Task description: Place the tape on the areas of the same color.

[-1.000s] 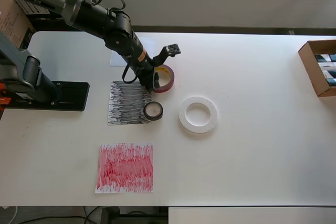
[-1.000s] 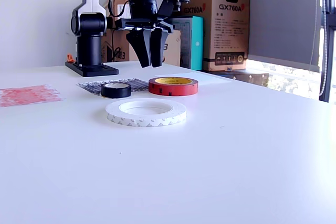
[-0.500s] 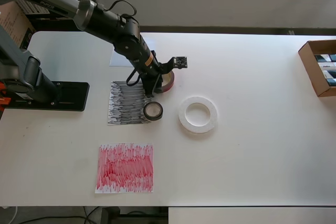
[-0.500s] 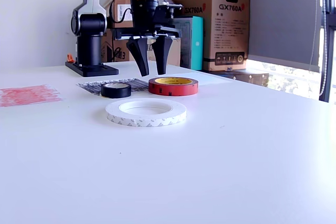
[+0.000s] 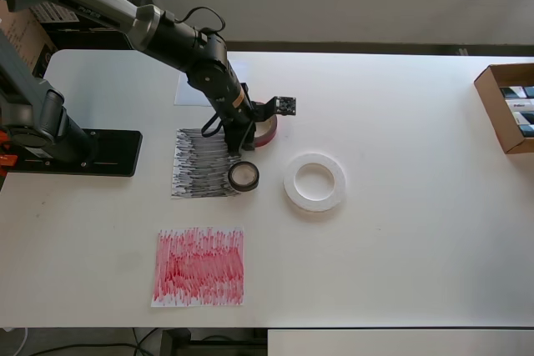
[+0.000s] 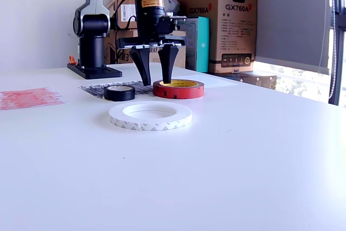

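My gripper (image 5: pixel 243 141) is open and low over the table. In the exterior view its two fingers (image 6: pixel 145 68) stand on either side of the left rim of the dark-red roll (image 6: pixel 178 88), which the arm partly hides in the overhead view (image 5: pixel 269 129). The small black roll (image 5: pixel 244 176) lies on the right edge of the black-scribbled sheet (image 5: pixel 198 162). The large white ring (image 5: pixel 314 182) lies on bare table to the right of it. The red-scribbled sheet (image 5: pixel 198 266) lies near the front edge. The plain white sheet (image 5: pixel 190 89) lies under the arm.
The arm's black base (image 5: pixel 88 152) sits at the overhead view's left. A cardboard box (image 5: pixel 507 107) stands at the right table edge. Several cartons (image 6: pixel 216 22) stand behind the table in the exterior view.
The gripper's fingers have spread apart, and the gripper has come down from above the table to the dark-red roll's rim. The rolls and sheets have not moved.
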Motion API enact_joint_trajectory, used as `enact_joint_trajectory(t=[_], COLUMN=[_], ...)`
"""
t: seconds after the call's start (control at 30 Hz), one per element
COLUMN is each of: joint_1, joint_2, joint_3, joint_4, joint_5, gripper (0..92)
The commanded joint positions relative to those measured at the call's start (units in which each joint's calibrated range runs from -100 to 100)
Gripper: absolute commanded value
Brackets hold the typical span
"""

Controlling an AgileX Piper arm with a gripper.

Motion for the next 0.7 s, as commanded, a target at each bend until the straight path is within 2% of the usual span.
enact_joint_trajectory(t=[0.0,0.67], joint_1=[0.16,0.08], joint_2=[-0.67,-0.30], joint_3=[-0.30,0.42], joint_4=[-0.19,-0.70], joint_5=[-3.82,-4.64], gripper=[54.3,54.0])
